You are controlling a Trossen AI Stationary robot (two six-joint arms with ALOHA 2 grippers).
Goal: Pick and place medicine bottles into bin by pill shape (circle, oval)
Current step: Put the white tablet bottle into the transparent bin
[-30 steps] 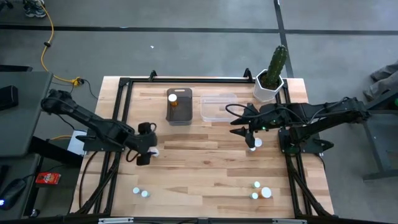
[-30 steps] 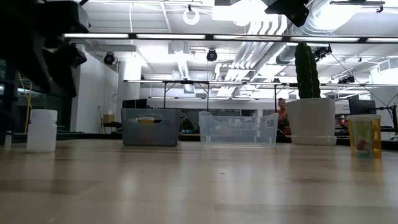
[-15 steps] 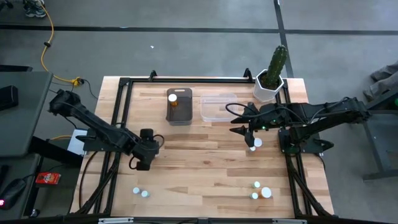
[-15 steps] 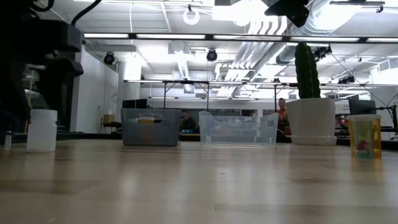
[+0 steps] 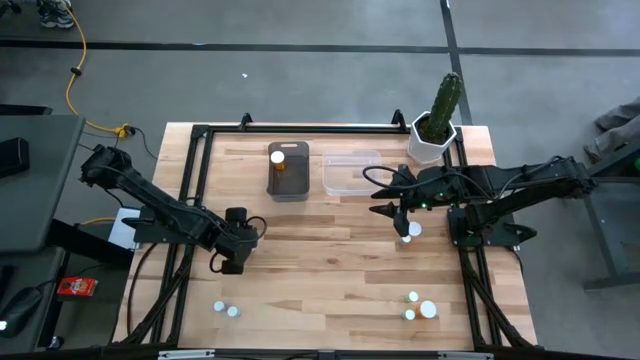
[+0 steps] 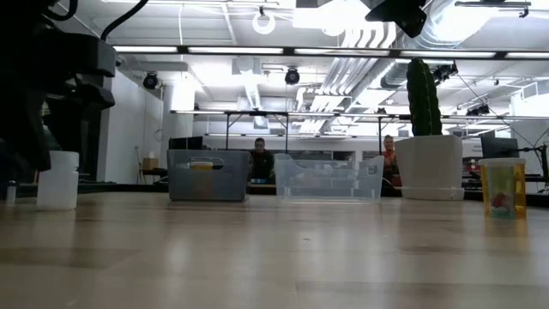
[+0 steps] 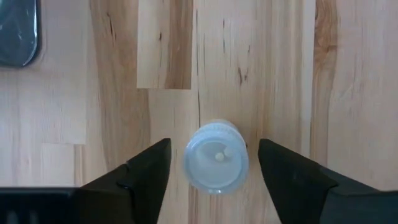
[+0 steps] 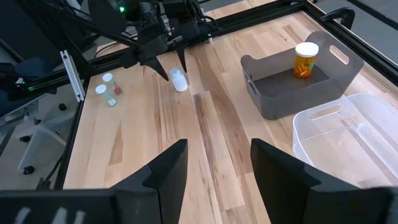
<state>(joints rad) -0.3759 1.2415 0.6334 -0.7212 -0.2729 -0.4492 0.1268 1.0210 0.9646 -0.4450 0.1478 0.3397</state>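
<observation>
Left pincer [image 7: 211, 171] hangs over tabletop [image 5: 330, 270] nr left edge, released, fingers [image 7: 146, 171] either side of a pale white bottle [image 7: 216, 165] standing upright w/ cap up, not touching it. Right pincer [image 8: 214, 165] also released, poised above an amber bottle [image 5: 411, 231] twd right edge. One amber bottle [image 8: 305, 59] sits in grey bin [image 8: 280, 93] nr back edge, clear bin [image 8: 354, 137] beside it. More bottles [image 5: 419, 305] nr front-right and front-left corners [image 5: 226, 309].

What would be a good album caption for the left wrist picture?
Left gripper open, poised straight above a pale white-capped bottle standing on the wooden table.
</observation>
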